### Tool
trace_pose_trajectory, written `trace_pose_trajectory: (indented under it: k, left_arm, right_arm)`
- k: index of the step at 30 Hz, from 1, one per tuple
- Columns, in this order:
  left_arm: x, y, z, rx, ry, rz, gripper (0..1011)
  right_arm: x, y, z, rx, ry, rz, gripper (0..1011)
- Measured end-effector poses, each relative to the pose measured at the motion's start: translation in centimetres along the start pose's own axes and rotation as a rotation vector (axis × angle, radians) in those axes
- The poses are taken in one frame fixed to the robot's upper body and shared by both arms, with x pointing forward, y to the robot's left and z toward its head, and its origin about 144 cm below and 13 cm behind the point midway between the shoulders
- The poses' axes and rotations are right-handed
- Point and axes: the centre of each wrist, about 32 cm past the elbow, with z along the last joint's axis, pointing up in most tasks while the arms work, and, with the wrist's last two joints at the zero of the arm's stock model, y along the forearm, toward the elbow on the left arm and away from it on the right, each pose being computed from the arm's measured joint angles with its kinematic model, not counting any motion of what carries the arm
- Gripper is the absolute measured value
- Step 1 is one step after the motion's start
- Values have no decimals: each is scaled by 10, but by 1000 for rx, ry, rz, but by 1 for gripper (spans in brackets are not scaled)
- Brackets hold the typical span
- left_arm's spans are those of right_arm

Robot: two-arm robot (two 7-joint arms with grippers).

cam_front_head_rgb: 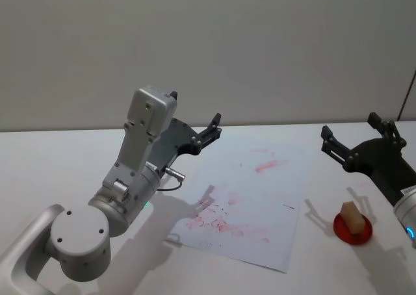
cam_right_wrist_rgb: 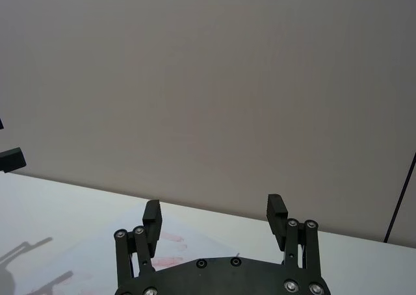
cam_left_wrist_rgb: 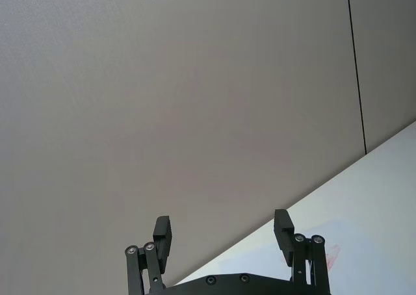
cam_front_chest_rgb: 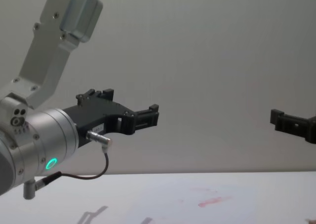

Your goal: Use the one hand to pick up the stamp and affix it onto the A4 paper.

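The stamp (cam_front_head_rgb: 351, 217), a small tan wooden block, stands upright on a round red ink pad (cam_front_head_rgb: 343, 230) to the right of the A4 paper (cam_front_head_rgb: 260, 204). The white sheet lies flat and carries red smudged marks. My right gripper (cam_front_head_rgb: 350, 131) hangs open in the air behind and above the stamp, apart from it; its fingers (cam_right_wrist_rgb: 151, 216) are spread with nothing between them. My left gripper (cam_front_head_rgb: 211, 130) is raised over the paper's far left corner, open and empty, its fingers (cam_left_wrist_rgb: 162, 233) wide apart. From the chest, both grippers (cam_front_chest_rgb: 154, 114) (cam_front_chest_rgb: 276, 118) hover well above the table.
The silver left arm (cam_front_head_rgb: 123, 191) with a green light stands over the table's near left. A white table (cam_front_head_rgb: 58, 158) runs to a plain grey wall. A dark seam runs down the wall at the far right.
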Motion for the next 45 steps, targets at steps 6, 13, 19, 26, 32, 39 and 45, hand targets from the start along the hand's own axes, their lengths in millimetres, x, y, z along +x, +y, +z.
trace_pose_trajectory:
  k: [6, 13, 19, 26, 32, 39, 45]
  left_arm:
    - [0, 0, 0, 0, 0, 0, 1001]
    - [0, 0, 0, 0, 0, 0, 1001]
    - [0, 0, 0, 0, 0, 0, 1001]
    - [0, 0, 0, 0, 0, 0, 1001]
    - [0, 0, 0, 0, 0, 0, 1001]
    - [0, 0, 0, 0, 0, 0, 1001]
    - [0, 0, 0, 0, 0, 0, 1001]
  right_arm:
    - [0, 0, 0, 0, 0, 0, 1001]
    - [0, 0, 0, 1, 0, 0, 1001]
    - [1, 0, 0, 0, -1, -1, 1001]
    - [8, -9, 0, -18, 3, -12, 1001]
    - [18, -28, -2, -73, 9, -34, 1001]
    - [28, -49, -3, -153, 17, -45, 1001]
    - [32, -62, -3, -236, 18, -27, 1001]
